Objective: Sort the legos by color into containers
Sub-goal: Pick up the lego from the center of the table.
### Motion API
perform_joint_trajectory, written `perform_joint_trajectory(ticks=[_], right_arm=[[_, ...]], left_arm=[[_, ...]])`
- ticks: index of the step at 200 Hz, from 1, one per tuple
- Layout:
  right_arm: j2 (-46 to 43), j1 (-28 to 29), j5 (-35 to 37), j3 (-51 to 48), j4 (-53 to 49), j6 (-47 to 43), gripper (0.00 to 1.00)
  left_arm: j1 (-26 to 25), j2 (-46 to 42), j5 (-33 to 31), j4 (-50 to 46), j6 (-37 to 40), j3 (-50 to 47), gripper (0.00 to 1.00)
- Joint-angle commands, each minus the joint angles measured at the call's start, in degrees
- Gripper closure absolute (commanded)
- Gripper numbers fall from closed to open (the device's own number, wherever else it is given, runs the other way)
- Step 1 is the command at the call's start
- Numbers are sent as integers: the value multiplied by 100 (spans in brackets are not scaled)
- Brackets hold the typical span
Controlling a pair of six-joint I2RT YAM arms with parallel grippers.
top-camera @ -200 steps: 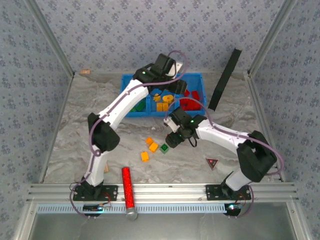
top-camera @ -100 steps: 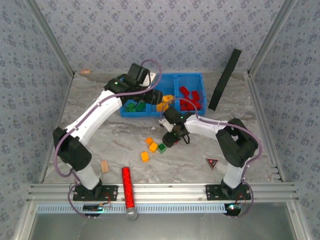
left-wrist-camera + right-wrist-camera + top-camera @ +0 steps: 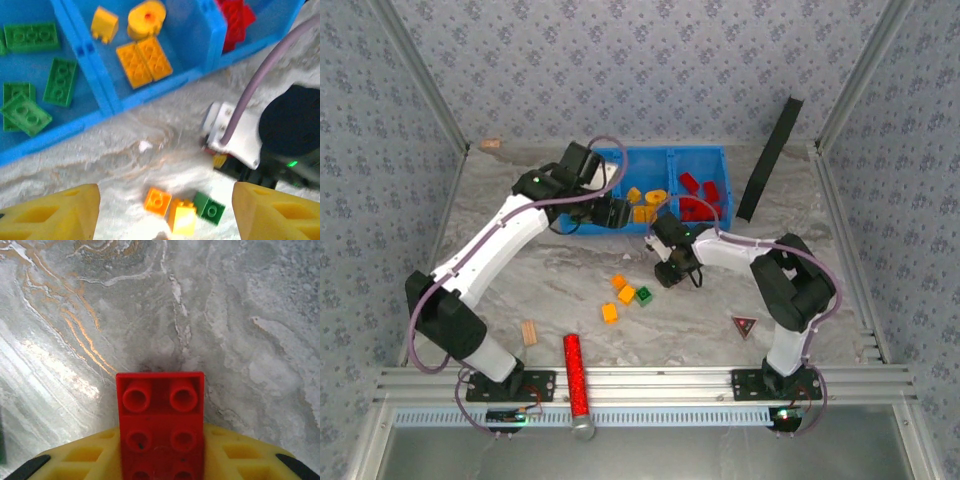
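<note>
Marble-patterned grey tabletop is your work surface, boxed in by walls papered in a pale blue floral print. An aluminium rail runs along the bottom of the top view.

The blue bin sits at upper centre. It holds green plates in its left compartment, orange and yellow pieces in the middle, and red ones on the right.

Your right gripper is just below the bin's middle. Its yellow fingers pinch a red brick, studs up, over bare marble.

Your left gripper hangs at the bin's lower edge with its jaws spread and nothing between them.

Four loose legos lie at frame centre, just left of the right gripper: two orange, one yellow, one green.
</note>
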Motion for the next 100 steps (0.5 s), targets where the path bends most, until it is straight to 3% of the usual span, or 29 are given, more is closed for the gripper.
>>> perform_joint_trajectory(ticks=[1, 18, 49, 100], right_arm=[[-161, 63, -445, -377, -63, 336, 66], [-387, 45, -574, -537, -112, 498, 68], [-1033, -201, -878, -812, -184, 942, 70], [-2186, -954, -809, -762, -768, 1427, 72]], left_arm=[[-33, -554, -128, -460, 108, -616, 29], [-58, -915, -316, -350, 7, -1141, 29], [-319, -912, -856, -742, 91, -1128, 29], [-1267, -660, -309, -167, 363, -1684, 29]])
